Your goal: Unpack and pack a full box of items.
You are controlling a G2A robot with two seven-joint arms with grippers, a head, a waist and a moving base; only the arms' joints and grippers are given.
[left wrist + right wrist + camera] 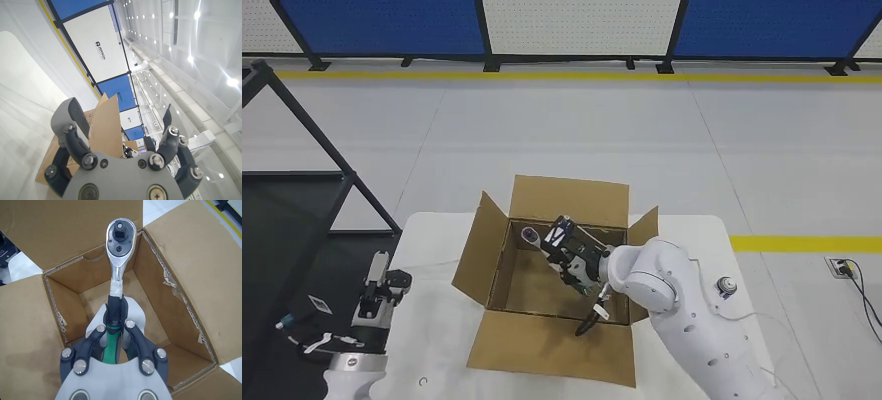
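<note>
Ratchet wrench (121,243) hangs over the open box (189,266) at the centre of the table (442,320), its handle clamped in the right gripper (115,313). The left gripper (122,110), fingers spread apart, sits at nine o'clock of the box.

the open brown cardboard box (567,200) sits on the white table (442,330), the chrome ratchet wrench (121,241) in the right gripper (115,311) over its inside, the left gripper (122,110) well left.

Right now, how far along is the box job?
Done: box flaps open; the floor that shows looks bare. In hand: right tool shut on the ratchet wrench by its handle, over the open box. Left tool open, empty, beside the box. Remaining: can't tell whether the wrench is going in or out.
</note>
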